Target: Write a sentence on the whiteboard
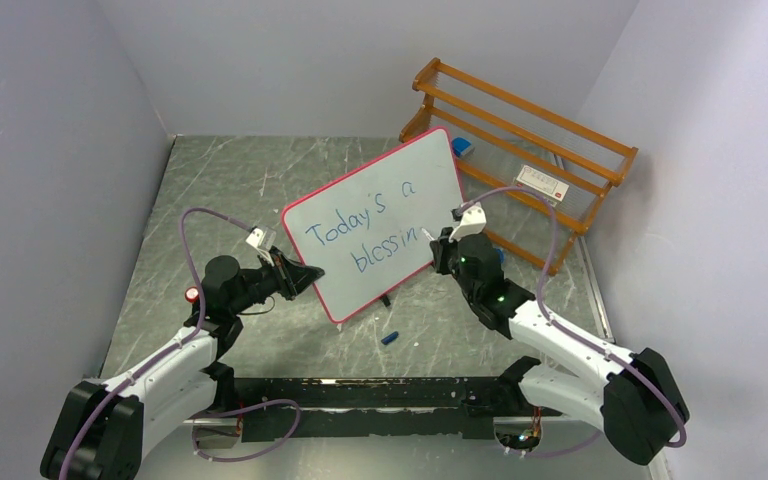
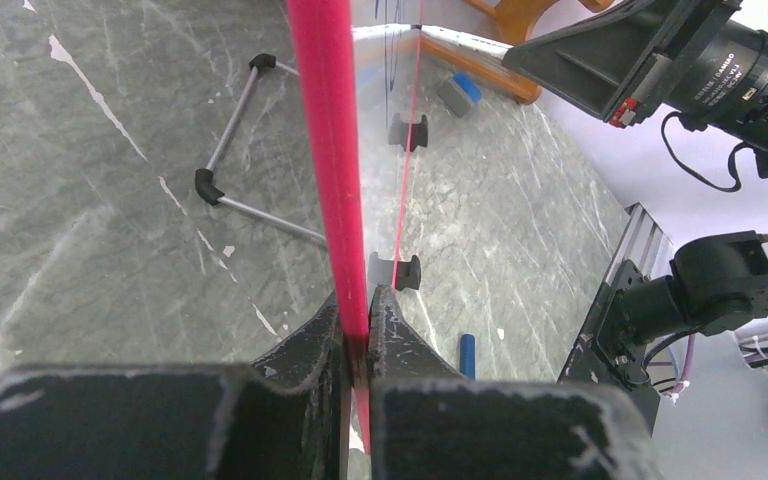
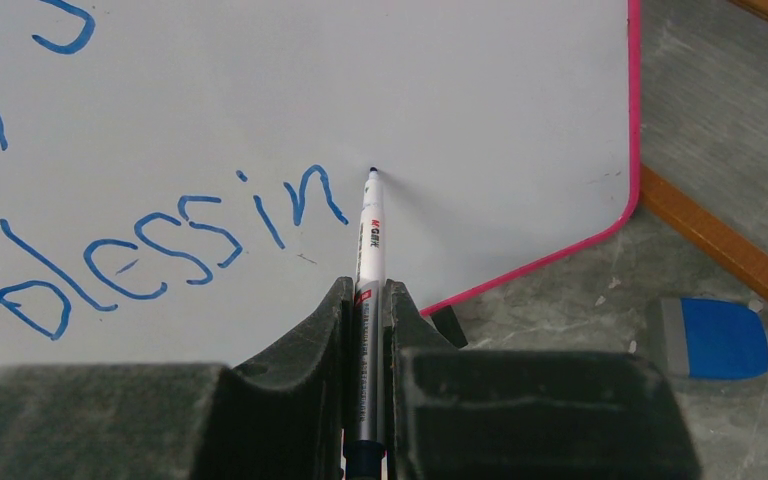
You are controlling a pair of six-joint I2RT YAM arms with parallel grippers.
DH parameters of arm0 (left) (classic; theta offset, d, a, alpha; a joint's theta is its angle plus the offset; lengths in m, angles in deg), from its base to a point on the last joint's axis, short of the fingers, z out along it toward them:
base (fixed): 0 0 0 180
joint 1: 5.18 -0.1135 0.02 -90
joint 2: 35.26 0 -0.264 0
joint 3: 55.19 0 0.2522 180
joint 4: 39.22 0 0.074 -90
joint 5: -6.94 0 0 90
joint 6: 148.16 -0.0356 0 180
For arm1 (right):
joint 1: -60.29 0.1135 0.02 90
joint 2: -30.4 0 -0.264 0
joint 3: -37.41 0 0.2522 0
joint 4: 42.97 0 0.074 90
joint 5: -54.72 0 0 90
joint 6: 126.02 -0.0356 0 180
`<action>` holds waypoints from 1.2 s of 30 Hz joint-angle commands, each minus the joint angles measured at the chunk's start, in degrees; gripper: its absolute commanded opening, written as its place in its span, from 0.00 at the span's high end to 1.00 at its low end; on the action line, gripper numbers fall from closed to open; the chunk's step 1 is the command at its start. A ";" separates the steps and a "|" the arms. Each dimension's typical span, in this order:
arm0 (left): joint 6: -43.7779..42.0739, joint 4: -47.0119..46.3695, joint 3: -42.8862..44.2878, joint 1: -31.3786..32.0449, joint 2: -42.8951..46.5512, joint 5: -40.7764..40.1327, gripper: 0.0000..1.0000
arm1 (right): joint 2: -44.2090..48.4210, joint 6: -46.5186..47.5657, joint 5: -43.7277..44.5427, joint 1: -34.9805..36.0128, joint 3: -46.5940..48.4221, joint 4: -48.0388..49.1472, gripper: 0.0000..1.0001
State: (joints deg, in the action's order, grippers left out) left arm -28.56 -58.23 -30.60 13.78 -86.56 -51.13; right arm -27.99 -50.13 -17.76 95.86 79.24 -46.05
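Pinching the thin pink rim (image 2: 330, 150) of the whiteboard (image 1: 430, 160), the left gripper (image 1: 305, 275) has its jaws clamped together on the board's near-left edge. The board sits mid-desk at a slant, in front of a wooden rack (image 1: 530, 130). Whether its feet bear on the desk (image 1: 220, 200) I cannot tell.

The right gripper (image 1: 440, 245) is closed on a marker (image 3: 370, 230), gripping the barrel low so the tip stands well clear of the fingers. The tip meets the white surface just right of the last letter. The sentence (image 1: 345, 228) reads "Today's a blessin" in blue, so a final letter is likely the step in hand.

The board looks stiff, light and slick. An edge grip suits it, but held at one point it could pivot or flex under pen pressure, so a light touch seems wise. The marker is smooth and thin and may slide in the jaws if pushed hard.

A blue cap (image 1: 389, 338) lies on the desk near the board's lower corner, and an eraser (image 3: 715, 337) lies beside the rack.
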 commanded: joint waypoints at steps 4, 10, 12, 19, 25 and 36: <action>-3.50 2.58 0.33 -0.24 -0.46 -4.72 0.95 | -1.02 0.70 -0.59 -0.63 2.41 3.14 1.00; -3.44 2.72 0.29 -0.24 -0.28 -4.99 0.95 | -0.75 1.01 -2.38 -0.66 2.85 4.57 1.00; -3.48 2.92 0.41 -0.24 -0.28 -5.09 0.95 | -0.94 1.04 -3.21 -0.64 3.09 4.58 1.00; -3.40 3.16 0.40 -0.24 0.07 -5.56 0.95 | -0.80 0.58 -5.16 -0.61 3.22 2.52 1.00; -3.33 3.24 0.42 -0.24 0.00 -5.78 0.95 | -0.29 -0.38 -5.30 -0.67 2.14 0.38 1.00; -3.15 3.34 0.50 -0.24 0.08 -5.94 0.95 | 0.43 -1.07 -4.16 -0.67 0.16 -1.56 1.00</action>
State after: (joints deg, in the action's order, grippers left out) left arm -28.34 -58.21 -30.58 13.78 -86.52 -51.59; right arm -28.19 -50.48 -22.24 95.60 80.53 -46.08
